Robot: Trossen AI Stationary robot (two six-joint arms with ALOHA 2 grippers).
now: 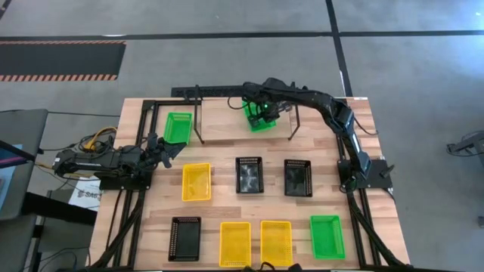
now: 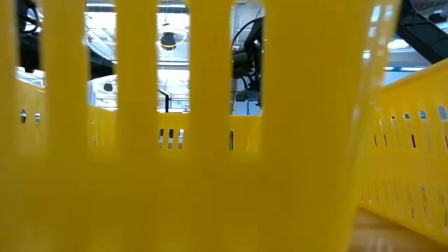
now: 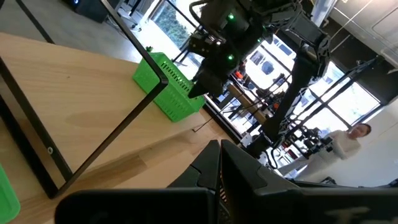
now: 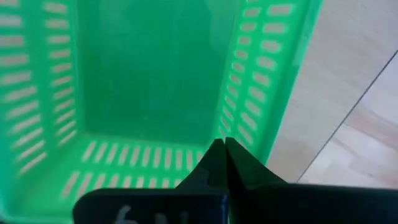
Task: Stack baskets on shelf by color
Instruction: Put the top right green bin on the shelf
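The shelf (image 1: 227, 130), a black wire rack with a pale wood top, stands at the table's far middle. My right gripper (image 1: 262, 113) reaches over it and is shut on a green basket (image 1: 259, 121), which also shows in the left wrist view (image 3: 163, 90) and the right wrist view (image 4: 149, 81). A second green basket (image 1: 178, 127) rests on its bottom on the table, just left of the shelf. My left gripper (image 1: 160, 148) is shut and empty near the table's left edge, beside that basket. My right gripper pinches one short wall of the green basket at its rim (image 4: 239, 134), near a corner, between its two fingers. The fingers come from above, pointing almost straight down. The basket's bottom seems to rest on the shelf's wood (image 3: 186, 115); I cannot tell whether it is lifted a little.
On the table nearer than the shelf lie three yellow baskets (image 1: 197, 182), (image 1: 235, 243), (image 1: 276, 242), three black ones (image 1: 249, 174), (image 1: 298, 177), (image 1: 185, 238) and a green one (image 1: 327, 236). A yellow basket wall (image 2: 210, 182) fills the low view.
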